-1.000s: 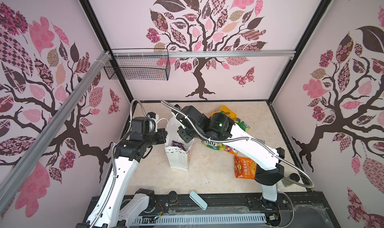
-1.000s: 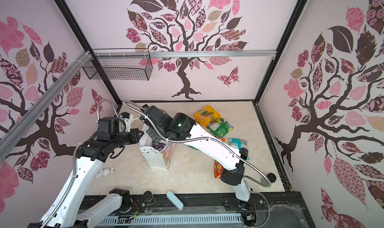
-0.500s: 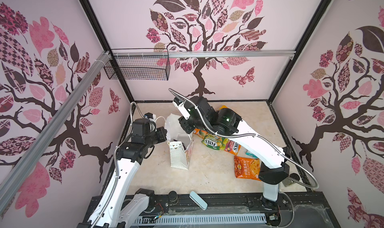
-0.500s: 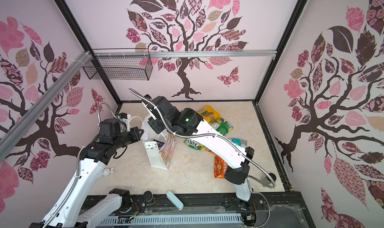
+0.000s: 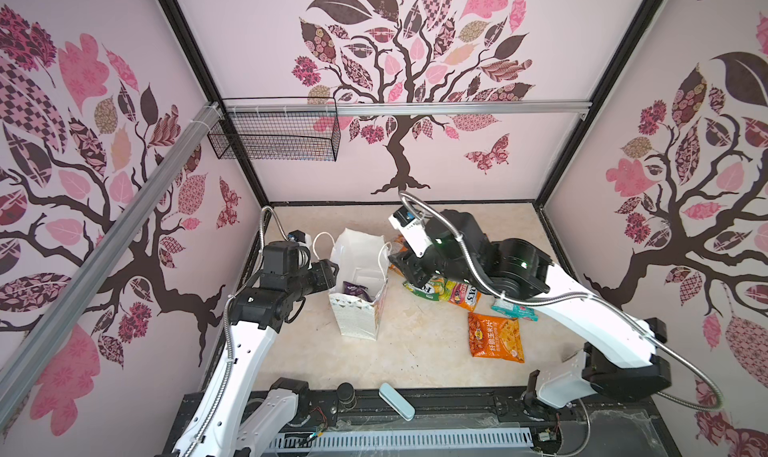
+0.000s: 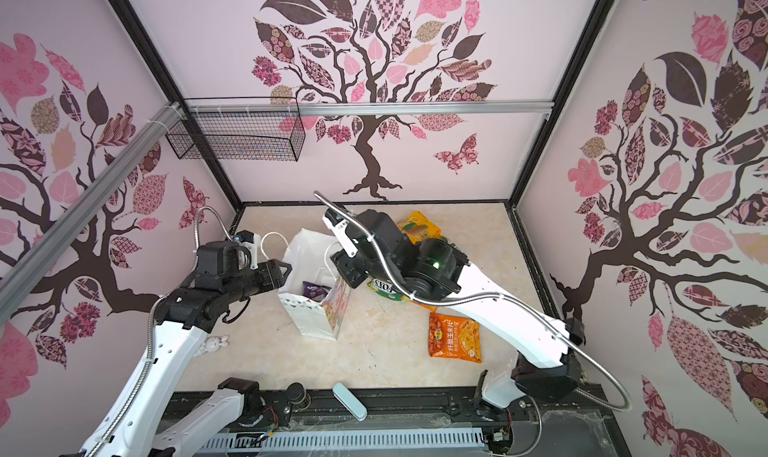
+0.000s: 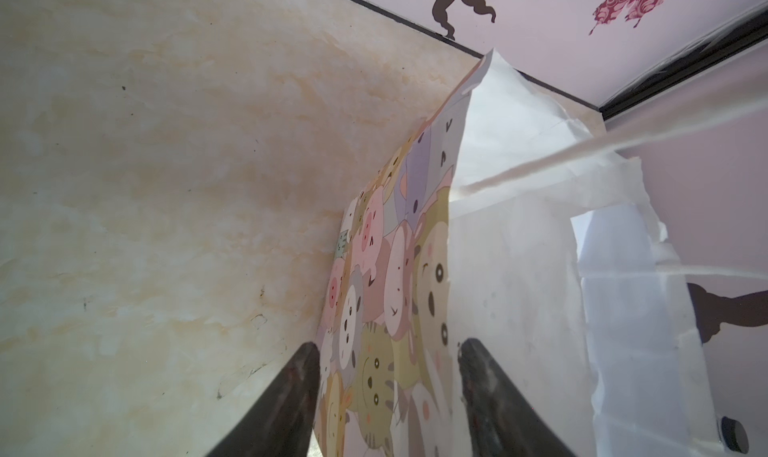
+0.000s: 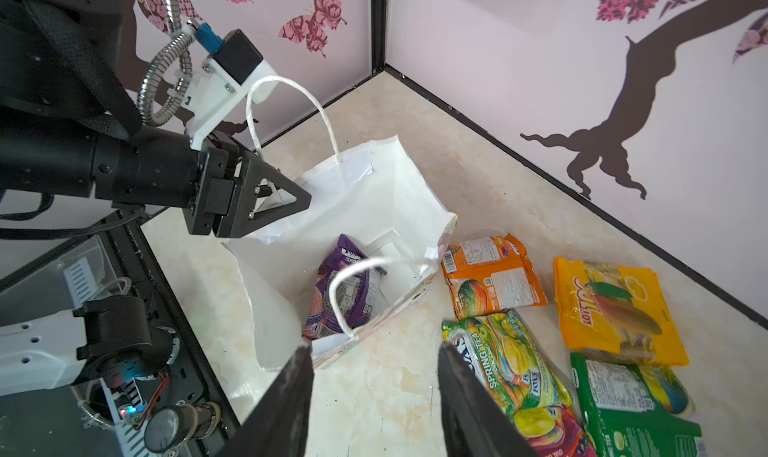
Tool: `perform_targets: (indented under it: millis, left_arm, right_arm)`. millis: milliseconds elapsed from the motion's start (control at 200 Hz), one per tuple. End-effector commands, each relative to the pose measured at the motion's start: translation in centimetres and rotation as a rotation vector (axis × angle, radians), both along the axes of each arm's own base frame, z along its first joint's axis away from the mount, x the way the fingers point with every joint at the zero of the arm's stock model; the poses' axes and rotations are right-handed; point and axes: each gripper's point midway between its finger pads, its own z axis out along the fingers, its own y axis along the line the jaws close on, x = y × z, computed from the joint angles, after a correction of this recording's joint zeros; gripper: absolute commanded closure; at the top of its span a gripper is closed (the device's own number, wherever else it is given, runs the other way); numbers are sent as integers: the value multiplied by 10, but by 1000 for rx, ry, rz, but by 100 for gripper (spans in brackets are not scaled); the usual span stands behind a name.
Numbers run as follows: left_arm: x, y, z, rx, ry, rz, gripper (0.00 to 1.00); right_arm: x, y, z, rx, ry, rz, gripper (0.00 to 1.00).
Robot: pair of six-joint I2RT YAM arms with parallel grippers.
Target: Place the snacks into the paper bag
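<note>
Left end effector (image 5: 332, 270), both top views: fingers apart at the rim of the paper bag (image 5: 357, 313), which stands upright nearer the counter's (image 5: 415, 351) left edge. A purple packet (image 5: 354, 289) lies inside.
Right end effector (image 5: 405, 273) hangs between the bag and the FOX'S packet (image 5: 444, 290).
Left wrist: the paper bag (image 7: 511, 268) edge sits between spread fingers, unclamped.
Right wrist: fingers apart and empty beside the FOX'S packet (image 8: 511, 363).
Judgement: pinch the rim first to hold the mouth wide, then take FOX'S by its free edge.
</note>
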Motion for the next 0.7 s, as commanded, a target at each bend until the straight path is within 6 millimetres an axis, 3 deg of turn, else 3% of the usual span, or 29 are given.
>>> perform_targets:
  millis: [0, 125, 290, 455, 695]
  left_arm:
    - [-2, 3, 23, 39, -53, -16, 34]
    - [-1, 1, 30, 36, -77, -29, 27]
    - [2, -7, 40, 12, -114, -69, 27]
    - [3, -3, 38, 49, -100, -67, 40]
    - [0, 0, 31, 67, -97, -65, 54]
  right_arm:
    - [-9, -28, 23, 105, -24, -48, 47]
    - [-21, -38, 13, 141, 12, -40, 45]
    - [-28, -32, -43, 80, 95, -4, 35]
    - [-31, -8, -65, 140, 131, 41, 32]
    - [-15, 19, -82, 140, 106, 13, 29]
